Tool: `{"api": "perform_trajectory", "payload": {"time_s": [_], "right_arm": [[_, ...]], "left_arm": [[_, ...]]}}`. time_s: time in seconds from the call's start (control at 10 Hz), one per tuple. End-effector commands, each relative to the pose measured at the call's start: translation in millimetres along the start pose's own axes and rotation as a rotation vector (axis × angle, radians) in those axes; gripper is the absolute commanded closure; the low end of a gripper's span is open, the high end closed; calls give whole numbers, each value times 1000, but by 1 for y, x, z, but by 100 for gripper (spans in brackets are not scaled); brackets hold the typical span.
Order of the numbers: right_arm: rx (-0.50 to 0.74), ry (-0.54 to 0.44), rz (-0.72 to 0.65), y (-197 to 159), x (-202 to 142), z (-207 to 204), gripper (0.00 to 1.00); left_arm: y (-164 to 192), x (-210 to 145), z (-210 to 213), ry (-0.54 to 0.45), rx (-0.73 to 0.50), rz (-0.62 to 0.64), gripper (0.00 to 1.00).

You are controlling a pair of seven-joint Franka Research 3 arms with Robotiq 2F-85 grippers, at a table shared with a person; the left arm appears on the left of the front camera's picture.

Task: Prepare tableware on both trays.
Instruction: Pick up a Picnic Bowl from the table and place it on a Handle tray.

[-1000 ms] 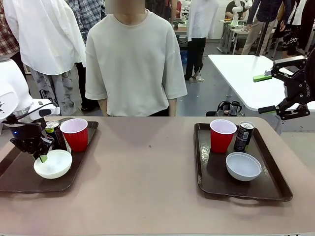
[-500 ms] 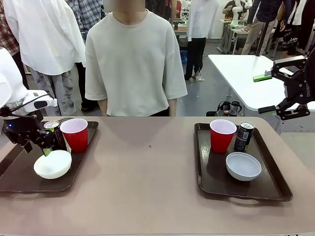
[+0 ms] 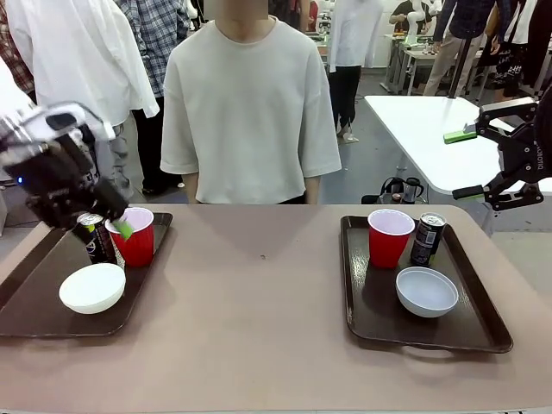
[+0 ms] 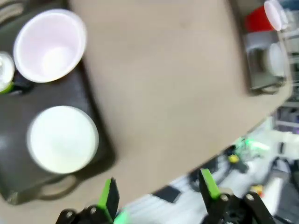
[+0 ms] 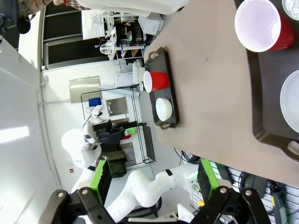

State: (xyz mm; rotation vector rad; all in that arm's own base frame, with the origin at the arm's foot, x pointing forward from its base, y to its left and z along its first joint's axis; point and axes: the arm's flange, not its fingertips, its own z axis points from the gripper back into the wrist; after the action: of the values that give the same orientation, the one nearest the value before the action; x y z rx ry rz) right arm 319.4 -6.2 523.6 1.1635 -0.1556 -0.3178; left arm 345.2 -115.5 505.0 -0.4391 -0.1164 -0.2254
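Both trays look fully set. Left tray [image 3: 34,302]: red cup [image 3: 134,235] at the far edge, black can [image 3: 95,237] just beside it on the outer side, white bowl [image 3: 92,287] nearer the robot. Right tray [image 3: 470,332]: red cup [image 3: 390,236], black can [image 3: 427,238] touching or nearly touching it, white bowl [image 3: 426,291] in front of both. Same layout on each, cup and can at the back, bowl up front, so my read is that the set is done or nearly so.

Left tool [image 3: 108,222]: raised above the back of the left tray, over the can and cup, green pad just at the cup rim from the front view. Its wrist view shows the fingers [image 4: 110,198] spread apart with nothing between them, so released and empty; that view is motion-blurred. The bowl sits free on the tray, not touched.

Right tool [image 3: 466,164]: parked high off the bench's right end, well apart from the right tray. Fingers [image 5: 102,179] wide apart in its wrist view, empty.

Around: a person [image 3: 250,103] stands at the far side of the bench, hands out of view behind the edge. Bare bench [image 3: 259,293] between the trays. Only obstruction risk I see: the left tool is close over the cup and can, and a sloppy sideways move could tip either.
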Motion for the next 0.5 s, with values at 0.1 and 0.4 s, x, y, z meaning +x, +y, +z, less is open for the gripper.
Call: {"api": "perform_trajectory", "payload": {"time_s": [0.1,0.4], "right_arm": [[15,6,18,-1,1,0,4],[15,6,18,-1,1,0,4]], "left_arm": [[-4,0,26,-177,-341,88,9],[35,-8,62,-144,-571,131,9]]}}
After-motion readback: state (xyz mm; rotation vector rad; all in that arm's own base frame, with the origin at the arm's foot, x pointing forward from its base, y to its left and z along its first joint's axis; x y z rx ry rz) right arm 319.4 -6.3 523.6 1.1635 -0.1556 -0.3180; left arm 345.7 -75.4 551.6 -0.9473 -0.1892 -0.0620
